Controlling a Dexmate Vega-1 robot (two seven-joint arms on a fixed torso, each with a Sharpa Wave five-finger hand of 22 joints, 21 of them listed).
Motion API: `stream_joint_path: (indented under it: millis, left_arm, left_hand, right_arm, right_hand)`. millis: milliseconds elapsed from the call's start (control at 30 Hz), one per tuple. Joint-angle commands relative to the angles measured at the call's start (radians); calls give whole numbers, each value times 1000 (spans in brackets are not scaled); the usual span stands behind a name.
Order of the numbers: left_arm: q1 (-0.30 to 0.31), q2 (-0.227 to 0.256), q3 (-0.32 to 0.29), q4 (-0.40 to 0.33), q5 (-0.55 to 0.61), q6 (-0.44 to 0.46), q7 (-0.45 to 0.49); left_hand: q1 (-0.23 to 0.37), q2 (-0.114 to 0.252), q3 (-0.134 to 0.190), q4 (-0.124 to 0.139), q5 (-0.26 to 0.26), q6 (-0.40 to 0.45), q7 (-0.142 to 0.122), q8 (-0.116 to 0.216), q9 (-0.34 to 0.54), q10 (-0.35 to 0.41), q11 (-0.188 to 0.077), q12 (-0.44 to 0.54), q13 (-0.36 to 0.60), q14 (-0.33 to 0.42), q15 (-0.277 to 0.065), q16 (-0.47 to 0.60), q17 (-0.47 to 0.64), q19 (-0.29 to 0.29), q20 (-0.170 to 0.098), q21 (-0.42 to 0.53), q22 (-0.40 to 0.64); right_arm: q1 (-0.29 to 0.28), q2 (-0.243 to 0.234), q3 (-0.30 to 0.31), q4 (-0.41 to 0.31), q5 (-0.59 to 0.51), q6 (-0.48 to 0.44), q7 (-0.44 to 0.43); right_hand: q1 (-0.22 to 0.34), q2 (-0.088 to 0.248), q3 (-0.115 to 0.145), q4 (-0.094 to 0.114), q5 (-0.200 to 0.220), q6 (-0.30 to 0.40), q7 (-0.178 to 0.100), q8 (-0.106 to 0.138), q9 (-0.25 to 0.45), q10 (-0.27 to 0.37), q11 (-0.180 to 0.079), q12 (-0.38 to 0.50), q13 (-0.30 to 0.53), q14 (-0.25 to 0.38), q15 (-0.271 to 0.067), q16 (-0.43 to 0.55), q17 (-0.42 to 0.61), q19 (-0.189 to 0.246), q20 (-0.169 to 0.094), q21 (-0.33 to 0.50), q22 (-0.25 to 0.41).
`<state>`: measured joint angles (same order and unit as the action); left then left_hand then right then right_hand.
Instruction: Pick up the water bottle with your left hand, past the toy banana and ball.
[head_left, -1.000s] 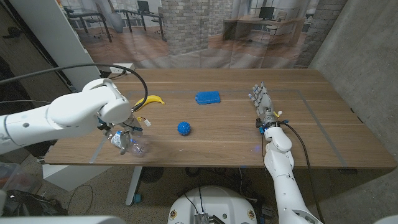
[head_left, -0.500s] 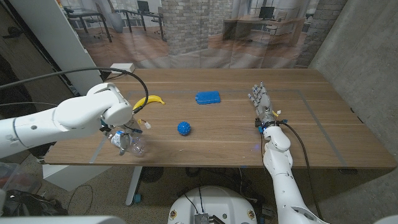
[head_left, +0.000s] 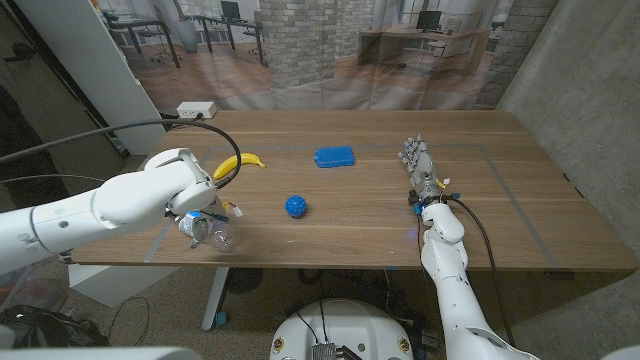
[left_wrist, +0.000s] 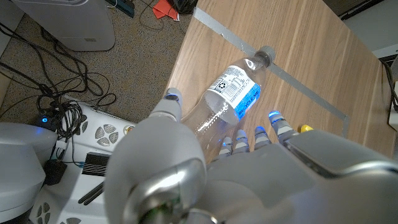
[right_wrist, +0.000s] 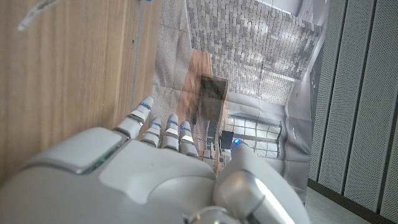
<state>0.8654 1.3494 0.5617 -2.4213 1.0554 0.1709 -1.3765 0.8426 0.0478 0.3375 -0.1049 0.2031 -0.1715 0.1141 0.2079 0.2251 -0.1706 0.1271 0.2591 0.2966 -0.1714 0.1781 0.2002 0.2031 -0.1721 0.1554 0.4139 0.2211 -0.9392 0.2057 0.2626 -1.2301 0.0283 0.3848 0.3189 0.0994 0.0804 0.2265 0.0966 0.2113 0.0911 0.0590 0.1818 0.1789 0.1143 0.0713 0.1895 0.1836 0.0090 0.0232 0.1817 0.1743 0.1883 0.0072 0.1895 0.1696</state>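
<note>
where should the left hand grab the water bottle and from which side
Grip the water bottle around its clear body just behind the blue-and-white label, not the narrow cap end. It lies on its side near the table's front edge, so a wrap across its width from above suits it. The left hand is already there, fingers on one side and thumb on the other.

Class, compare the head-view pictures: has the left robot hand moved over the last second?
Yes. The left robot hand has pulled back toward the table's near edge, open over the water bottle.
</note>
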Motion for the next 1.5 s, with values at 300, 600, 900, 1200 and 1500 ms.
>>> stream_joint_path:
  millis: [300,600,900,1200,1500]
  left_arm:
    - [350,-199,-323,28,257,-214,32]
    - [516,-249,-429,24,396,-262,165]
    - [629,-291,-493,36,511,-295,283]
    - [713,-315,-553,52,558,-312,442]
    - [797,-346,-634,61,567,-320,635]
  left_hand:
    - [-17,26,-8,13,3,-319,12,-20,8,-216,13,19,27,-160,12,15,30,-127,-4,-8,11]
    - [-31,75,-3,27,2,-339,3,0,27,-226,16,76,91,-136,5,57,93,-123,13,11,37]
    - [-8,101,-6,1,-6,-299,-16,41,67,-215,7,179,199,-81,-22,135,193,-59,3,64,77]
    - [84,91,-42,-56,-15,-96,-112,196,174,-122,-43,439,454,65,-86,343,434,112,-29,202,158]
    - [306,16,-109,-65,-11,404,-201,482,223,233,-163,666,519,393,-236,639,628,356,-75,444,241]
  right_arm:
    - [3,-4,2,28,-5,15,-9]
    - [8,-7,5,41,-6,20,-12]
    - [23,-13,5,62,-11,24,-12]
    - [36,-18,7,78,-15,27,-13]
    - [44,-21,9,84,-18,27,-13]
  right_hand:
    - [-6,2,-4,-1,6,13,-6,9,3,4,-1,4,4,3,1,5,4,9,1,4,3]
    - [-7,1,-5,-1,6,15,-10,9,3,4,-1,4,4,3,3,5,4,8,2,4,3]
    - [-7,1,-5,-1,6,16,-12,10,3,5,-1,5,4,4,3,5,4,8,3,4,2]
    - [-7,0,-5,-1,6,19,-16,10,3,8,-1,6,4,6,4,6,4,9,4,4,2]
    - [-7,0,-5,-2,7,20,-16,10,3,9,-1,6,4,9,5,6,4,11,4,5,2]
